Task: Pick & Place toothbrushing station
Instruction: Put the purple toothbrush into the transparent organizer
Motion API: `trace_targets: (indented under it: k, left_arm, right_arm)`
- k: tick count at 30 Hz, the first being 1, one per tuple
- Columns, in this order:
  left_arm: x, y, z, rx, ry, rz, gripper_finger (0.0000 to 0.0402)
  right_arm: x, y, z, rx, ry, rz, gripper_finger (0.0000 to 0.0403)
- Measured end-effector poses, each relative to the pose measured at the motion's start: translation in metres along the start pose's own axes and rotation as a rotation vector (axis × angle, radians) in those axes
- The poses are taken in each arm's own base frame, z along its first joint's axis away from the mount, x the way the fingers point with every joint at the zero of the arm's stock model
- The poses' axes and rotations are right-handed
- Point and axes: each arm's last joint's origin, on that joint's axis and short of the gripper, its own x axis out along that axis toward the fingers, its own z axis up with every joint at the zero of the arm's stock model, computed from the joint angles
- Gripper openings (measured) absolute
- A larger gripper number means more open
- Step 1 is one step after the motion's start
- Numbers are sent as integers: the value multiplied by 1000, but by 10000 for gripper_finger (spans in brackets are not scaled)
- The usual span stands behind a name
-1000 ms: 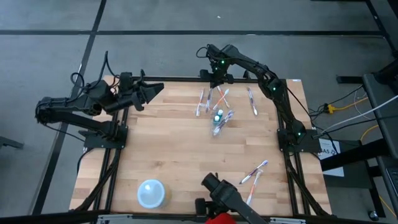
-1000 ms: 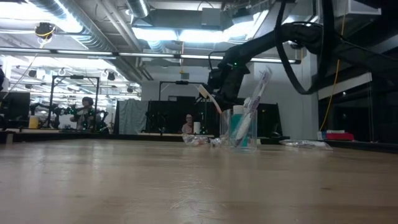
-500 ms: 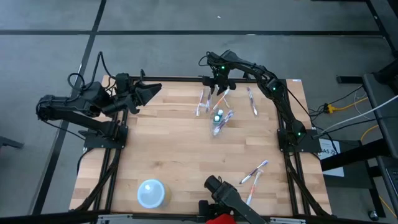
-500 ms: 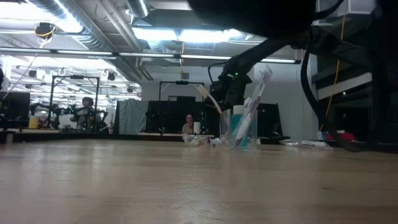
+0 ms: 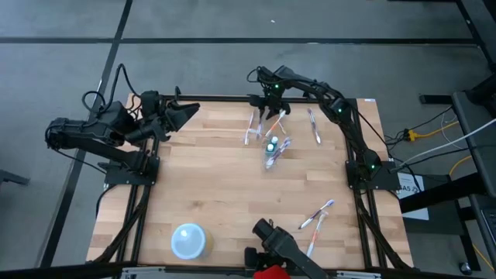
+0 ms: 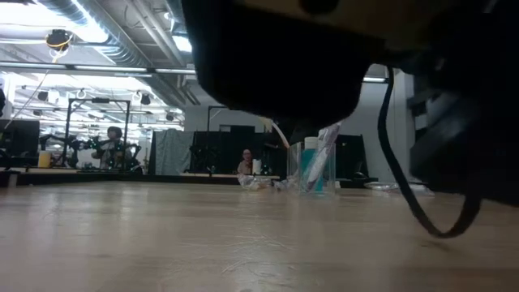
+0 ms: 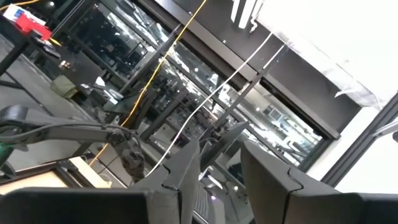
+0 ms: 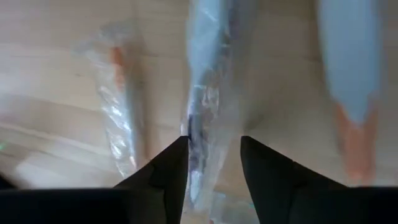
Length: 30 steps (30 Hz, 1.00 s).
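Right claw (image 8: 213, 163) straddles a wrapped toothbrush (image 8: 208, 99), fingers apart; from above we only see it over the worktop (image 5: 217, 186).

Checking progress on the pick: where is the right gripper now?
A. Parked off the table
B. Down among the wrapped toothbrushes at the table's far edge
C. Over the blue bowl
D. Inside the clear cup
B: the right gripper sits low, its open fingers straddling a wrapped toothbrush lying on the table.
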Motion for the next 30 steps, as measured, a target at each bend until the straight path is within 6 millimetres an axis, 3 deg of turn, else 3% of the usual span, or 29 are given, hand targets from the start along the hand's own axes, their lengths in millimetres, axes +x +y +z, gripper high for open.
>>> trace_targets:
  k: [10, 18, 25, 30]
  left_arm:
    - [0, -2, 3, -20, -31, -24, 113]
    - [0, -2, 4, -22, -40, -12, 113]
    - [0, -2, 4, -12, -42, -13, 113]
    - [1, -2, 3, 9, -37, -10, 113]
  right_arm:
    - [0, 6, 6, -15, -37, 68, 100]
    - [0, 5, 5, -50, -4, 87, 8]
    - [-3, 8, -1, -141, 10, 99, 3]
    - [-33, 24, -23, -333, -128, 59, 2]
